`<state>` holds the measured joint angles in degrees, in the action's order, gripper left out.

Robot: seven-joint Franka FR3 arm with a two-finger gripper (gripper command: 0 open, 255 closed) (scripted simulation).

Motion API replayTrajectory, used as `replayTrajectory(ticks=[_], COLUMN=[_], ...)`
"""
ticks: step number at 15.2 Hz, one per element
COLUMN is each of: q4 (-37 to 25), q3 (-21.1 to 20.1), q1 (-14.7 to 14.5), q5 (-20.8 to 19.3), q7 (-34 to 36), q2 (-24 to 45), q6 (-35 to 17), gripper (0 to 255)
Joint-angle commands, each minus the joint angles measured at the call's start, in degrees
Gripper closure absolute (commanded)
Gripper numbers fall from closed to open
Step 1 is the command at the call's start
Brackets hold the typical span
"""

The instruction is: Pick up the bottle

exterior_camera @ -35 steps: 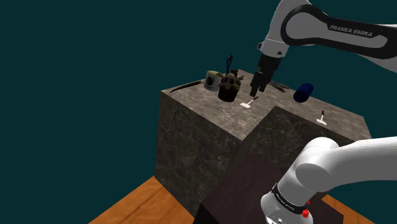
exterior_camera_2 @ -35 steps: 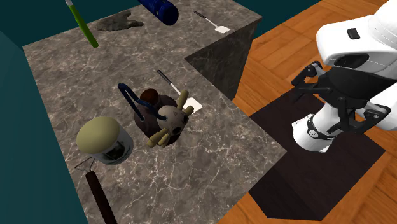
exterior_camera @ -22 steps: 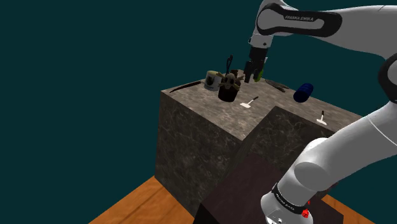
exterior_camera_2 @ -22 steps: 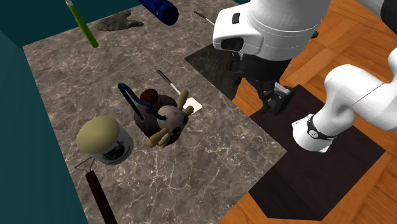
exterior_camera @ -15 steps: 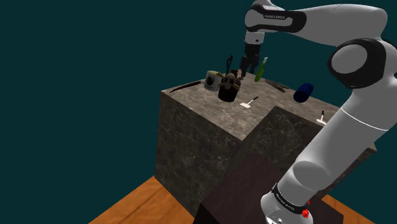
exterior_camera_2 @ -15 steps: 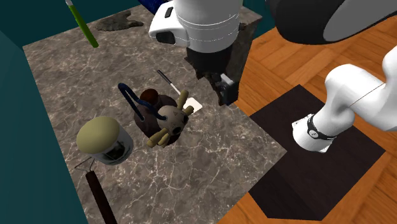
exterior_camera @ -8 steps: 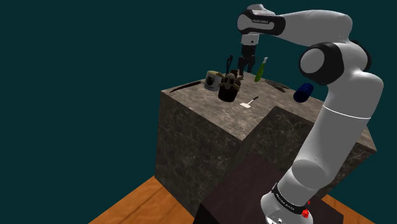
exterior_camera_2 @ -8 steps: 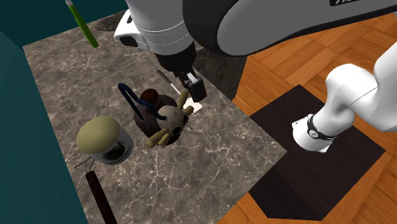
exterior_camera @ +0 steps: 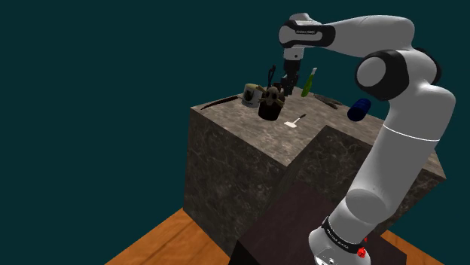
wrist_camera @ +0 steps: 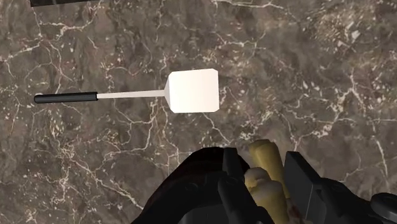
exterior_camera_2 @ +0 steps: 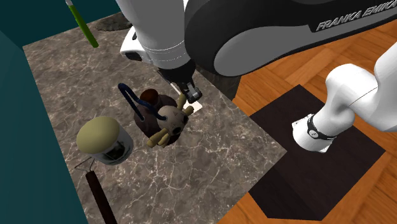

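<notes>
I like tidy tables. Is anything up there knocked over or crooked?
Yes. A dark blue rounded thing lies on its side on the counter, and the thin green thing nearby stands slanted, not straight up.

This looks like a room in a home: plank wood floor [exterior_camera_2: 375,203], teal walls [exterior_camera: 90,113], and a dark stone table [exterior_camera_2: 210,165]. Kitchen bits lie on it, a white spatula [wrist_camera: 191,91] and a lidded jar [exterior_camera_2: 105,141].
</notes>
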<state>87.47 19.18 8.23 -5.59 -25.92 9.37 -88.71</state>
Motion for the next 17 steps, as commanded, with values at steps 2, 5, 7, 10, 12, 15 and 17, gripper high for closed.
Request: replayTrajectory(ticks=[2,5,7,10,12,15,17], q4=[0.16,0.18,0.25,-1.97,-3.94,-7.1,-9.36], q3=[-0.01,-0.02,-0.02,0.07,0.1,0.17,0.22], q1=[-0.02,-0.03,-0.04,0.11,0.19,0.35,0.48], q5=[-0.01,-0.02,-0.03,0.06,0.15,0.32,0.46], q7=[0.05,0.07,0.07,-0.34,-0.6,-1.03,-1.34], q2=[-0.04,-0.07,-0.1,0.26,0.59,1.22,1.75], q6=[-0.12,-0.12,-0.15,1.69,3.33,5.85,7.58], gripper=[255,255,255,255,255,255,255])
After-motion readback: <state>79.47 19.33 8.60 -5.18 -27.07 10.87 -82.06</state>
